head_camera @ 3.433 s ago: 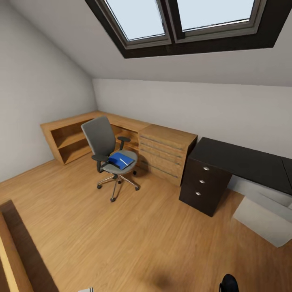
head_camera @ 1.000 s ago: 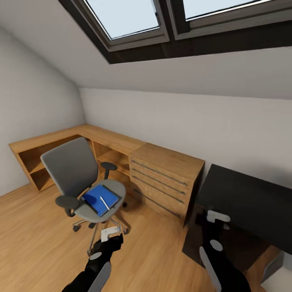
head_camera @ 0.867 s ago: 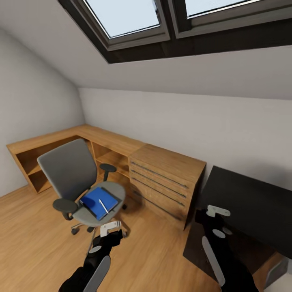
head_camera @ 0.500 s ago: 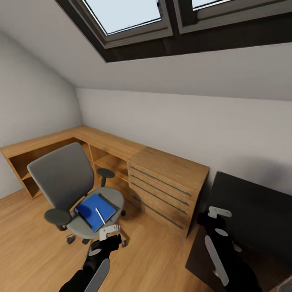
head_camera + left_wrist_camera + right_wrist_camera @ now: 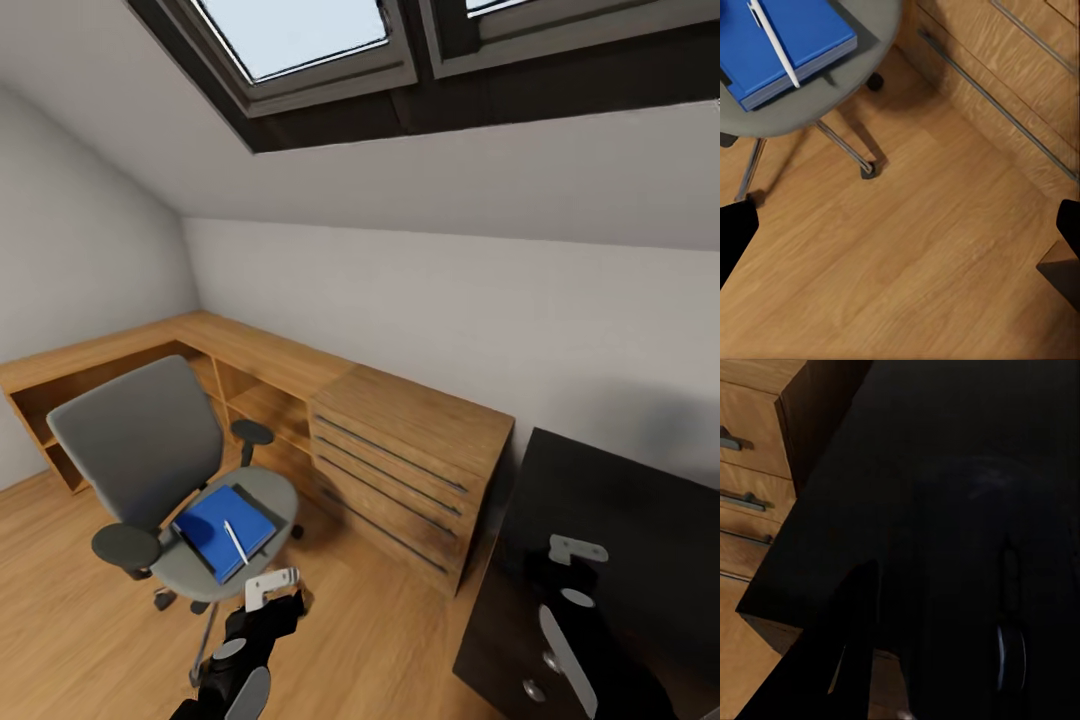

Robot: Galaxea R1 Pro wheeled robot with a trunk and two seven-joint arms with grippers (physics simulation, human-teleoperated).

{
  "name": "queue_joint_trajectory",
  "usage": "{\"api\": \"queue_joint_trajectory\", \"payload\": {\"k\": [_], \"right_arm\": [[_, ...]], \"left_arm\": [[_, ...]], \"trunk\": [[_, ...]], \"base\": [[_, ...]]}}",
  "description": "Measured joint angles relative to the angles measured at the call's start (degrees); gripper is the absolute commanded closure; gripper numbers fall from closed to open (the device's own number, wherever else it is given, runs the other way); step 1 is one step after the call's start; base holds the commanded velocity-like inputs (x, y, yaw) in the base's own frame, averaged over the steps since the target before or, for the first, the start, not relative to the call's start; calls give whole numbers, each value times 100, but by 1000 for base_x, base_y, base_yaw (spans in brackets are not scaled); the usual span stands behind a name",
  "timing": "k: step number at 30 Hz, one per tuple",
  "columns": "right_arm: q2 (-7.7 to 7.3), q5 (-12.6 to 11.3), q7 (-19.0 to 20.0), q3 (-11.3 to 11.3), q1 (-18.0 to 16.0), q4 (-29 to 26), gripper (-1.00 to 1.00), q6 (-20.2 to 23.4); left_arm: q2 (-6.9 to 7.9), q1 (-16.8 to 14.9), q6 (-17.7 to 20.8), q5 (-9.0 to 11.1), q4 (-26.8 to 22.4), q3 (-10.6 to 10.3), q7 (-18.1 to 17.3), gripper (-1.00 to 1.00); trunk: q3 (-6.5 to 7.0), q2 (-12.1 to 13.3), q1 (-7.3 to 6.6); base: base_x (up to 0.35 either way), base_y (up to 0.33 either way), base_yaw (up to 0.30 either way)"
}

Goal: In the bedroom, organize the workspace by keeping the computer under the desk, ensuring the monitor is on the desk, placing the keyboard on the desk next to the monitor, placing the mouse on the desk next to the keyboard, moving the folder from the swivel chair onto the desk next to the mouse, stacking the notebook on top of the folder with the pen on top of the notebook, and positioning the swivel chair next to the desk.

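I can read no text, label, brand, number or sign anywhere in my feeds. The folder (image 5: 222, 527) on the swivel chair (image 5: 160, 478) has a plain blue cover, the pen (image 5: 236, 542) lying on it carries no print I can make out, and the wooden drawer fronts (image 5: 395, 480) and the desk (image 5: 620, 510) top are unmarked.

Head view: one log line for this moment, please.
phase: approach | swivel chair: holds folder, pen on top | left gripper: open, empty, short of the seat | desk: at right
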Motion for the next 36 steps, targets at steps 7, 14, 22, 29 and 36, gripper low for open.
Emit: {"api": "queue_joint_trajectory", "payload": {"k": [7, 14, 22, 29, 36], "right_arm": [[-58, -14, 98, -4, -114, 321, 100, -181], [-65, 6, 622, -214, -203, 590, 100, -192], [-66, 6, 1049, -466, -416, 1098, 100, -193], [-21, -113, 1307, -516, -686, 1763, 100, -252], [31, -178, 1451, -513, -702, 1856, 100, -280]], "left_arm": [[6, 42, 1, -13, -67, -195, 20, -100], [8, 47, 5, -8, -75, -231, 36, -100], [7, 48, 4, -2, -76, -286, 39, -100], [8, 47, 10, 17, -76, -301, 40, -100], [8, 46, 11, 19, -76, -301, 41, -100]], "trunk": [[0, 0, -1], [0, 0, 0], [0, 0, -1], [0, 0, 1], [0, 0, 1]], "base": [[188, -220, 0], [105, -97, 0], [198, -9, 0], [39, -1, 0], [2, 0, 0]]}}
